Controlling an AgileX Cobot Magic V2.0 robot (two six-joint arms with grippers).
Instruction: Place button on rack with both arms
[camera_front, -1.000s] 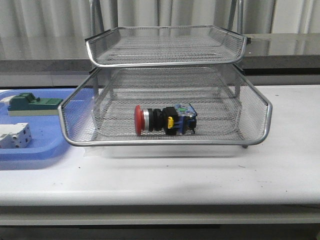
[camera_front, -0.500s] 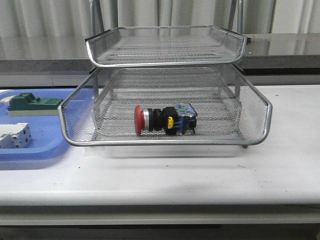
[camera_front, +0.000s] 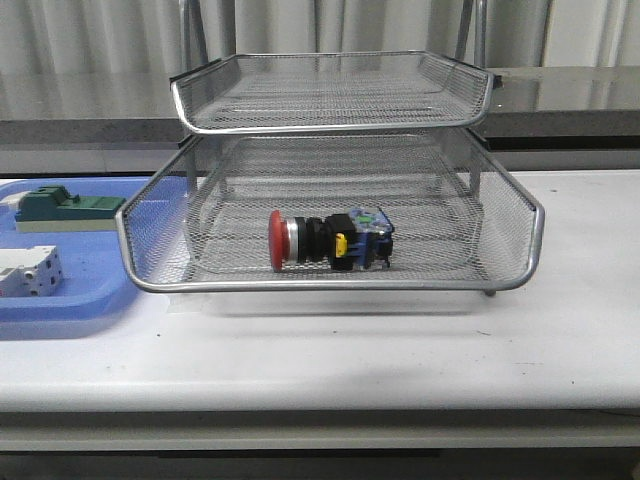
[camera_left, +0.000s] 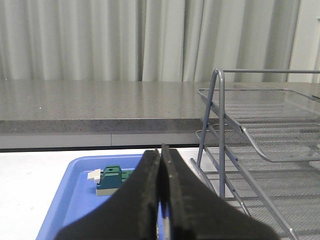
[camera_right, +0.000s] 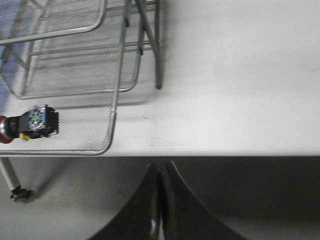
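The button (camera_front: 330, 240) lies on its side in the lower tier of the silver wire-mesh rack (camera_front: 530, 215), red cap to the left, near that tier's front rim. It also shows in the right wrist view as the button (camera_right: 31, 123) inside the rack (camera_right: 114, 100). Neither arm appears in the front view. My left gripper (camera_left: 161, 152) is shut with nothing between its fingers, out in front of the blue tray. My right gripper (camera_right: 160, 170) is shut and empty, back past the table's front edge.
A flat blue tray (camera_front: 60, 310) sits left of the rack with a green block (camera_front: 65, 208) and a white terminal block (camera_front: 28, 272) in it. The green block (camera_left: 112, 180) also shows in the left wrist view. A grey ledge runs behind the table.
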